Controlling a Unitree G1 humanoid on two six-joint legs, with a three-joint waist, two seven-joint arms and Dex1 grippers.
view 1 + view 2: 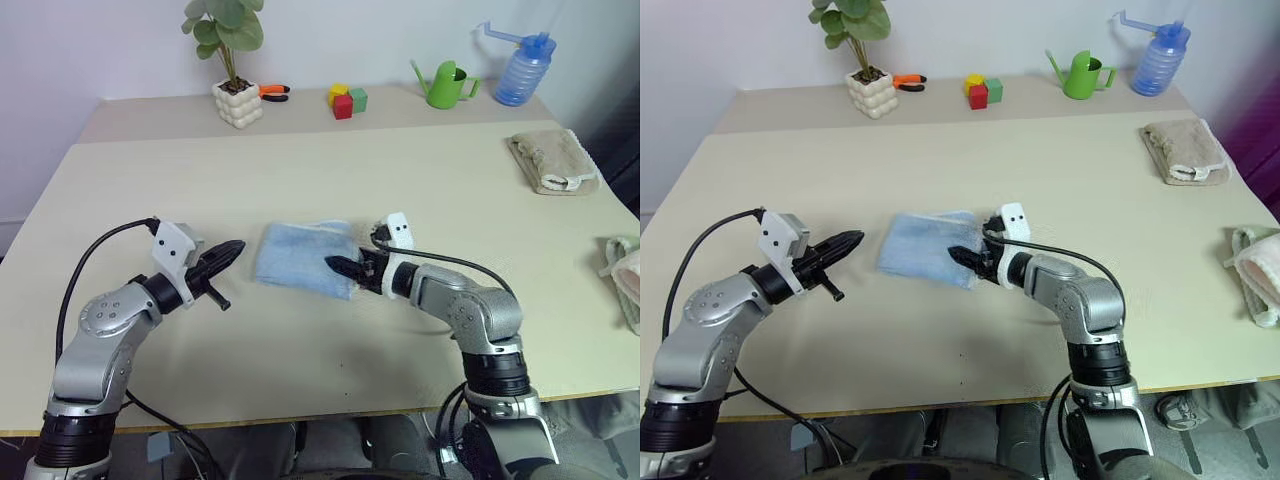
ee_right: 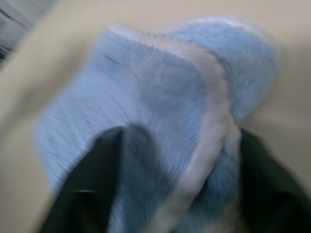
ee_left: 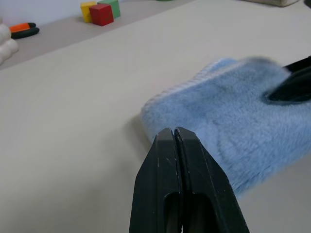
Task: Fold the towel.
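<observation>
Your right gripper (image 2: pixel 180 165) is straddling towel (image 1: pixel 300 258) edge, fingers apart with trimmed hem between them, likely pinning the fold. Towel is lying folded mid-table (image 1: pixel 300 170). Your left gripper (image 1: pixel 225 253) is hovering beside it, fingers pressed together, empty, likely staying clear.

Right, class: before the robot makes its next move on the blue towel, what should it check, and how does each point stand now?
1. Towel lying folded on the table: ok.
2. Left hand shut and apart from the towel: ok.
3. Right hand at the towel's near edge, a finger either side of the trim: ok.
4. Right hand firmly gripping the towel: cannot tell.
5. Beige towel well away from the work area: ok.
</observation>
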